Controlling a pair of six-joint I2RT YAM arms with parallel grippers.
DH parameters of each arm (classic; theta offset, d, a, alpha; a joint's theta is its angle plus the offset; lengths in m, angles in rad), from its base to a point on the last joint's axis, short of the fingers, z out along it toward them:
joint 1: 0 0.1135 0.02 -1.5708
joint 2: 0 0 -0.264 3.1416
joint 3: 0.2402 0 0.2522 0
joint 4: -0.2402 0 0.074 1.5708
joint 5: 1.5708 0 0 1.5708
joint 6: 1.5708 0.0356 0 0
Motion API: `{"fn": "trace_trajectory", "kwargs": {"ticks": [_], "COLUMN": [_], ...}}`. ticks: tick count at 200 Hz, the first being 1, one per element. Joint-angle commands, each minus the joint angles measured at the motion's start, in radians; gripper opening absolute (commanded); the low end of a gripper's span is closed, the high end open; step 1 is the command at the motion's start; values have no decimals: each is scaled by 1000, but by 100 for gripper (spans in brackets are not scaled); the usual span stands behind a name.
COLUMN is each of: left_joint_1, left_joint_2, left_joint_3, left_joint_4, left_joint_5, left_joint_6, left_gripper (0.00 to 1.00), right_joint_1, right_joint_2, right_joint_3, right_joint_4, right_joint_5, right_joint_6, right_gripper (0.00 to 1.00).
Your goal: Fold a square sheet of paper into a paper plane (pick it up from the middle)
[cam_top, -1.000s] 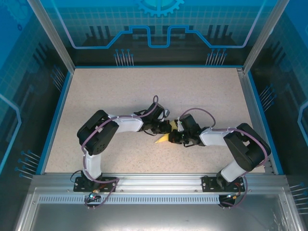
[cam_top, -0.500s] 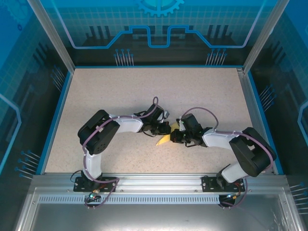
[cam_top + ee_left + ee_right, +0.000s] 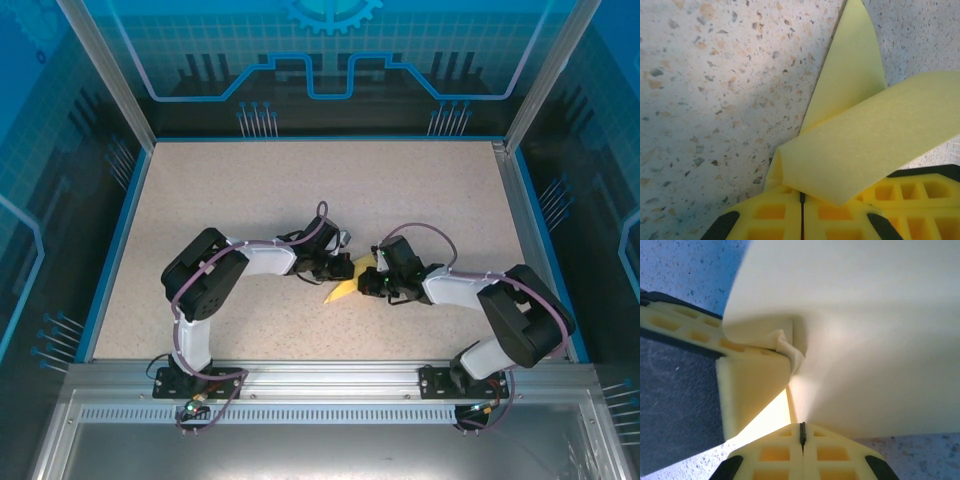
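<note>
Left gripper (image 3: 345, 268) is pressed together, pinching the yellow paper (image 3: 340, 291) at one end; right gripper (image 3: 368, 283) is likewise shut on it from the other side. The two tips are nearly touching near table (image 3: 250, 190) ctr.

Paper is no longer a flat square. From above it's a narrow pointed wedge, w/ the tip on the table aimed toward the near-left and the wide end up between the tools.

Left wrist view: one long pointed flap lies flat on the table, and a 2nd flap curls over it, rounded and not creased. Right wrist view: paper is bunched and wrinkled right at the pinch.

Judgement: not yet halfway. Pickup looks done, main diagonal folds don't, shape is not yet plane-like. Left to do, prob.: flatten the curled flap into a sharp crease, match the other side, then let go.
</note>
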Motion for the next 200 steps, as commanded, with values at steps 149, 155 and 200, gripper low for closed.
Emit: {"fn": "trace_trajectory", "kwargs": {"ticks": [149, 155, 200], "left_joint_1": [-9, -8, -8], "left_joint_2": [-39, -35, -10], "left_joint_3": [-44, -45, -51], "left_joint_4": [48, 51, 75], "left_joint_5": [91, 92, 102], "left_joint_6": [-44, -47, -55], "left_gripper": [7, 7, 7], "right_joint_1": [-43, -43, -48], "right_joint_2": [56, 55, 39], "right_joint_3": [-37, -38, -51], "right_joint_4": [94, 97, 97], "right_joint_5": [-39, -39, -40], "right_joint_6": [31, 31, 27], "right_gripper": [2, 2, 2]}}
